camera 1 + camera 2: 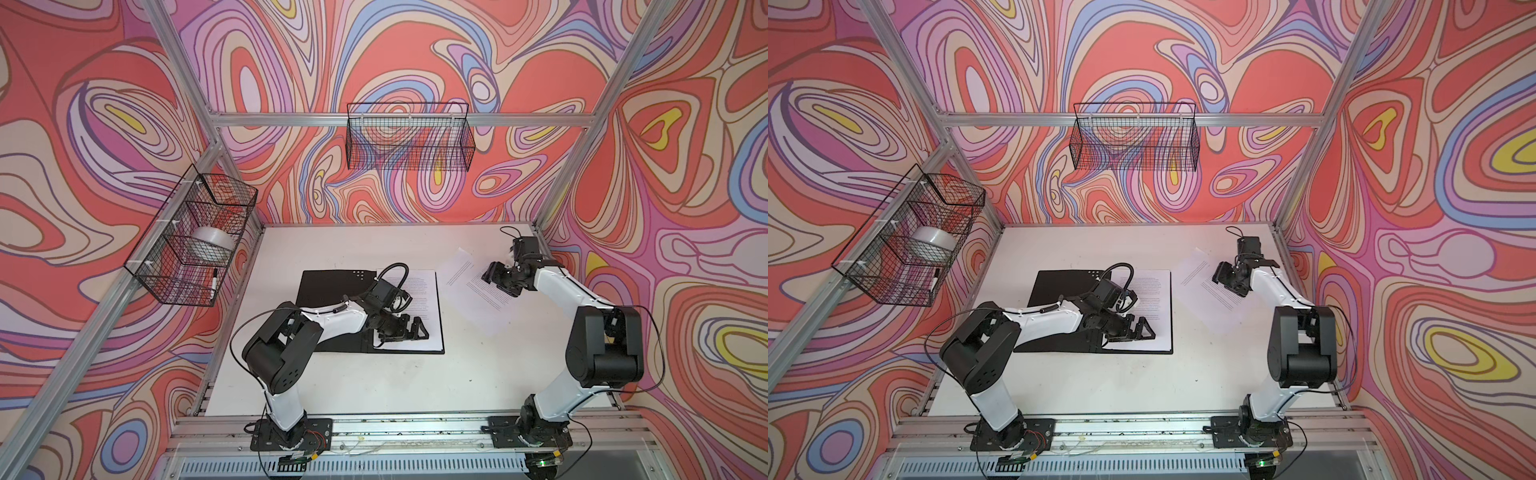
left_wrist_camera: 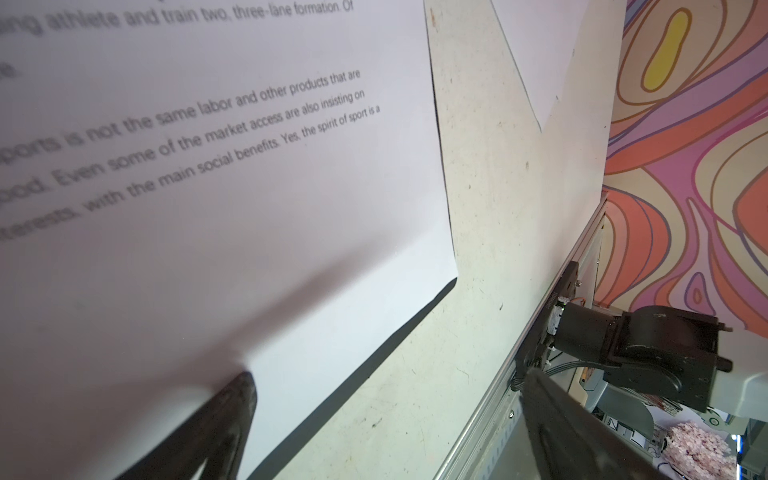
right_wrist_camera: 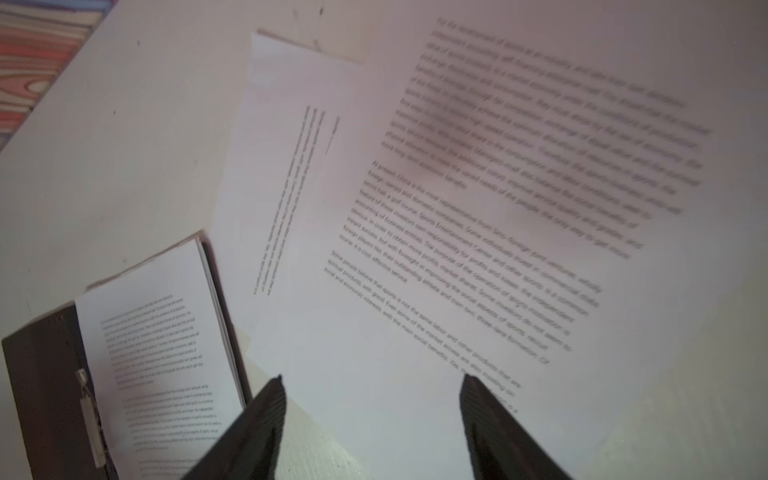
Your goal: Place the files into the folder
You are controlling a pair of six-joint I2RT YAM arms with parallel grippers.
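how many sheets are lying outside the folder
2. One sheet lies right of the folder, below the right hand; another overlaps it on the far side. More could be hidden underneath.

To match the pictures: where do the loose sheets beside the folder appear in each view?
In a top view: loose sheets right of centre.
In a top view: likewise.
Left wrist: one corner, by the wall.
Right wrist: middle, before the right pincer.
Shared landmark: the open folder.
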